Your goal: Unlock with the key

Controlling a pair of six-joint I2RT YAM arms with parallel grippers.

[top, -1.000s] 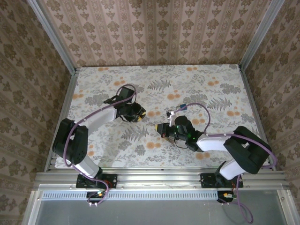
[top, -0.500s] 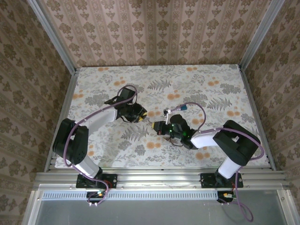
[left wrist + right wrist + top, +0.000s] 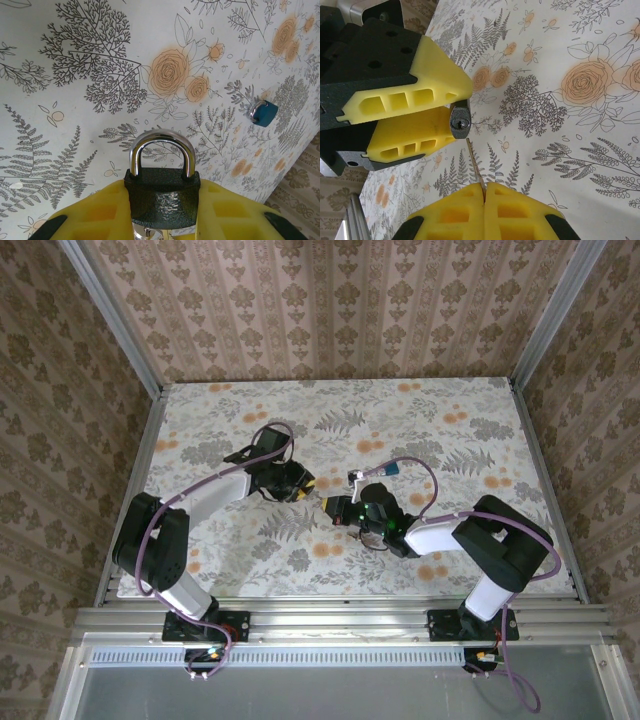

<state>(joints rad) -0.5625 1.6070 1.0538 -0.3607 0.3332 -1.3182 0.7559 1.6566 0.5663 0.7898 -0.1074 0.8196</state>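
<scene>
- well, the left gripper (image 3: pixel 298 484) clamps the padlock (image 3: pixel 162 192) by its body near mid-table; it wants to be kept rigid.
- right gripper (image 3: pixel 484 192), pinched shut on the key (image 3: pixel 474 162), should line the tip up with the keyhole (image 3: pixel 460 121) before pushing.
- padlock's shackle points away from its gripper, and its keyhole end faces the key.
- key's blade runs lengthwise toward the lock, tip just beside the slot, not in.
</scene>
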